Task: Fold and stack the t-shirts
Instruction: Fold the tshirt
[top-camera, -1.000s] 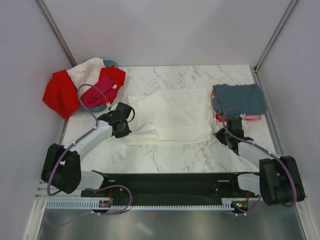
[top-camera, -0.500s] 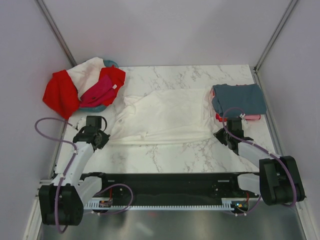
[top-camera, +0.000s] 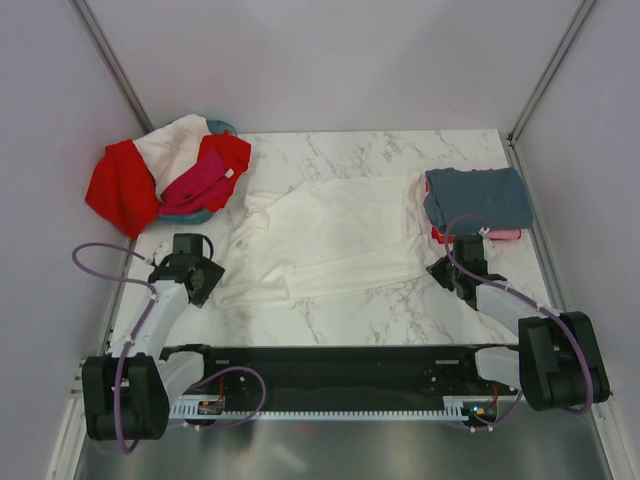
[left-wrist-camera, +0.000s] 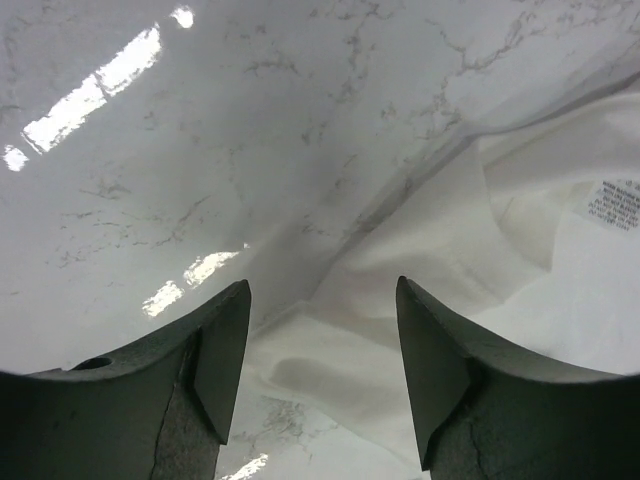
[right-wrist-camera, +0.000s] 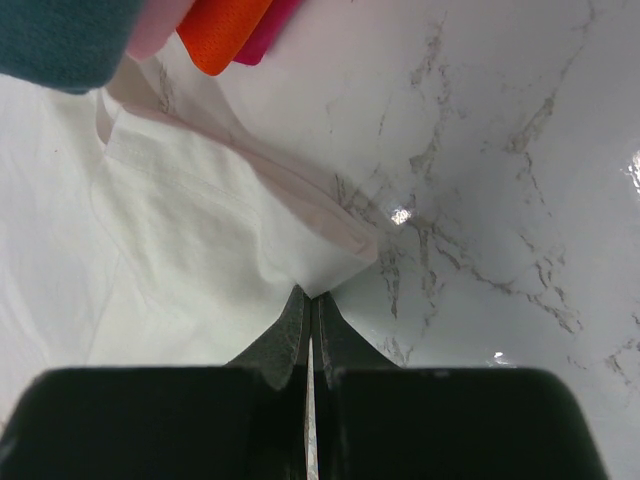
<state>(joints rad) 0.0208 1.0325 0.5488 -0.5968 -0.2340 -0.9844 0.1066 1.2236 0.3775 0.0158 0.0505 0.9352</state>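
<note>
A white t-shirt (top-camera: 335, 235) lies spread and rumpled across the middle of the marble table (top-camera: 350, 310). My left gripper (top-camera: 204, 283) hovers open at its near-left edge. In the left wrist view that gripper (left-wrist-camera: 320, 285) has nothing between its fingers, and the white t-shirt (left-wrist-camera: 470, 330) lies flat below them. My right gripper (top-camera: 441, 268) is shut on the shirt's near-right corner. The right wrist view shows the right gripper (right-wrist-camera: 312, 293) pinching the white t-shirt (right-wrist-camera: 200, 250) at that corner. A slate grey-blue t-shirt (top-camera: 478, 197) tops a folded stack at the right.
At the back left, red (top-camera: 120, 180), white (top-camera: 175, 140) and magenta t-shirts (top-camera: 195, 185) are heaped over a teal basket (top-camera: 203, 215). Coral pink fabric (top-camera: 505, 235) shows under the grey-blue shirt. Grey walls close in both sides. The arms' black base plate (top-camera: 340, 365) runs along the near edge.
My left arm swung left and toward the near edge, dragging the shirt's left edge out, then opened and let it drop. The right arm stayed still.
</note>
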